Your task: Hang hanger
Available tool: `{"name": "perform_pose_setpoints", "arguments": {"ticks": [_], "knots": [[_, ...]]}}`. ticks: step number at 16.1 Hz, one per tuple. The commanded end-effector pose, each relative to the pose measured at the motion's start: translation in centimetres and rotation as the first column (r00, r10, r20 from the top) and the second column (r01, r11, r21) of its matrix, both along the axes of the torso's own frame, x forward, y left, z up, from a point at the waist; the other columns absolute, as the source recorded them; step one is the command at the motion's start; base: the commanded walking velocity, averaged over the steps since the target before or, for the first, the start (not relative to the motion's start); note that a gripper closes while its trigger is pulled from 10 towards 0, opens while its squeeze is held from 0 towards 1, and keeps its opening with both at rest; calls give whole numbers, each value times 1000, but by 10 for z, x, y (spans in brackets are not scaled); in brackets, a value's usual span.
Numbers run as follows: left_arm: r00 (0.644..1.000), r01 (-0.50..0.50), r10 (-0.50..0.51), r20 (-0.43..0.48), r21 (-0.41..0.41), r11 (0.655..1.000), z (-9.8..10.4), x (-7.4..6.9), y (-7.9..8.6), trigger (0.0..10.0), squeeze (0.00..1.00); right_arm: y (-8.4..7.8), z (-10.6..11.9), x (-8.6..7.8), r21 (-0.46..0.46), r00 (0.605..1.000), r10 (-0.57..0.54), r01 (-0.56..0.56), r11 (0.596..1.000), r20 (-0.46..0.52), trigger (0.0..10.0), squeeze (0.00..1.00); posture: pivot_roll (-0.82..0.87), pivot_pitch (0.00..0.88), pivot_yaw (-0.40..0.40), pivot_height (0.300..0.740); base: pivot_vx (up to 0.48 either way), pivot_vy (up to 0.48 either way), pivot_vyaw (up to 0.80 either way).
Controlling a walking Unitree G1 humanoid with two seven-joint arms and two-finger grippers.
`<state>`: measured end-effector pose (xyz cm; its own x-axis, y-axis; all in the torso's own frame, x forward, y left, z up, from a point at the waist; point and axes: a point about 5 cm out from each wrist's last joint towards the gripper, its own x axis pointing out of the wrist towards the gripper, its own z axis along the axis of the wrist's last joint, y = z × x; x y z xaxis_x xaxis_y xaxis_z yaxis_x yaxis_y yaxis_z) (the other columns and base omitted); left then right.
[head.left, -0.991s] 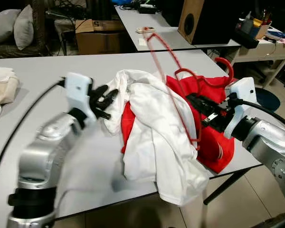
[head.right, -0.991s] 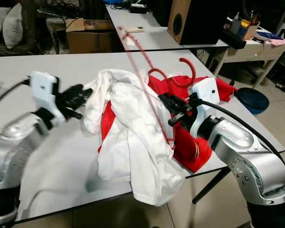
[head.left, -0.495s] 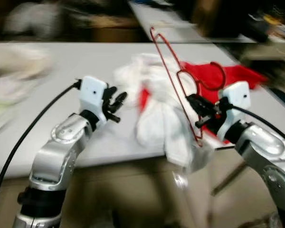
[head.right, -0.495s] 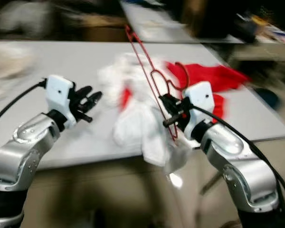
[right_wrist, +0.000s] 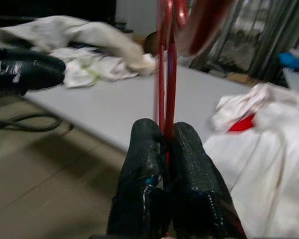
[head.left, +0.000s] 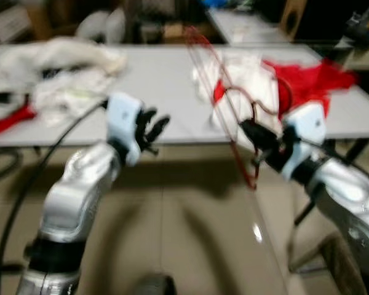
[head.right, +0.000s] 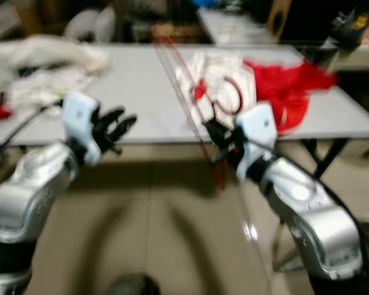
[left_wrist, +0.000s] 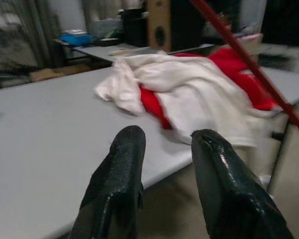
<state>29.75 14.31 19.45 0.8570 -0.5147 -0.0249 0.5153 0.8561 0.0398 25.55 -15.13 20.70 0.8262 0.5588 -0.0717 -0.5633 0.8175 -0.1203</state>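
The grey table (head.left: pixel 154 80), with its heap of white and red garments (head.left: pixel 258 86), lies ahead across bare floor, and no rail or hook to hang on can be made out in these blurred views, so the carry probably goes best with the wire frame kept upright and clear of the table edge and the clothing. The right gripper (right_wrist: pixel 164 149) is stretched forward at mid height, fingers pinched together on the red hanger (head.left: pixel 224 110), which rises above them over the table edge. The left gripper (left_wrist: pixel 164 164) is raised level beside it, fingers apart and holding nothing.
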Motion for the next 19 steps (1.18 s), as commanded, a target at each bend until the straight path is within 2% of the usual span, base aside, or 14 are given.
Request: {"name": "perform_pose_setpoints", "arguments": {"ticks": [1, 3, 5, 7, 9, 10, 11, 12, 14, 15, 16, 17, 18, 19], "knots": [[997, 32, -29, 67, -44, 999, 18, 3, 1, 10000, 1000, -2, 6, 0, -18, 999, 31, -30, 999, 15, 10000, 0, -43, 0, 8, 740, 0, 0, 0], [978, 136, -137, 157, 15, 991, 41, 2, 14, 10000, 1000, -4, 2, -3, -98, 979, 198, -203, 974, -58, 10000, 0, -31, 0, -14, 740, 0, 0, 0], [929, 326, -331, 168, 59, 944, 61, -4, 16, 10000, 1000, -11, 1, -5, -131, 937, 328, -342, 930, -118, 10000, 0, -24, 0, -29, 740, 0, 0, 0], [818, 558, -562, 117, 69, 827, 78, -11, 9, 10000, 1000, -16, 5, -7, -116, 855, 495, -513, 851, -154, 10000, 0, -19, 0, -35, 740, 0, 0, 0], [760, 637, -650, -12, 216, 740, 73, -7, 6, 10000, 1000, -24, 6, -7, -197, 781, 580, -621, 758, -232, 10000, 0, -17, 0, -33, 740, 0, 0, 0], [763, 628, -645, -36, 276, 727, 71, 0, 1, 10000, 1000, -27, 10, -6, -216, 746, 612, -663, 717, -262, 10000, 0, -20, 0, -25, 740, 0, 0, 0], [754, 635, -656, -34, 294, 714, 71, 4, -5, 10000, 208, -28, 13, -6, -240, 726, 628, -687, 686, -281, 10000, 0, -20, 0, -25, 740, 0, 0, 0], [706, 693, -706, -63, 270, 669, 69, 3, -17, 10000, 0, -29, 17, -3, -288, 703, 643, -711, 641, -304, 10000, 0, -26, 0, -19, 740, 0, 0, 0], [624, 777, -770, -135, 217, 591, 60, -6, -24, 10000, 0, -28, 21, -1, -302, 687, 660, -727, 617, -303, 10000, 0, -31, 0, -14, 740, 0, 0, 0], [614, 786, -777, -142, 207, 583, 59, -7, -24, 10000, 0, -28, 21, 0, -304, 685, 663, -729, 613, -303, 10000, 0, -35, 0, -11, 740, 0, 0, 0], [582, 812, -793, -177, 184, 555, 53, -9, -25, 7412, 0, -29, 23, 2, -323, 676, 669, -737, 594, -310, 10000, 0, -35, 0, -11, 740, 0, 0, 0], [551, 834, -815, -178, 108, 541, 51, -12, -25, 1608, 0, -32, 22, 4, -336, 676, 661, -737, 587, -326, 10000, 0, -39, 0, -11, 740, 0, 0, 0], [539, 842, -826, -164, 76, 534, 53, -13, -23, 1412, 0, -34, 21, 6, -343, 676, 655, -737, 583, -338, 10000, 0, -39, 0, -11, 740, 0, 0, 0], [563, 825, -814, -142, 34, 565, 55, -8, -20, 7490, 0, -36, 19, 6, -354, 669, 652, -743, 568, -358, 10000, 0, -36, 0, -16, 740, 0, 0, 0]]}}
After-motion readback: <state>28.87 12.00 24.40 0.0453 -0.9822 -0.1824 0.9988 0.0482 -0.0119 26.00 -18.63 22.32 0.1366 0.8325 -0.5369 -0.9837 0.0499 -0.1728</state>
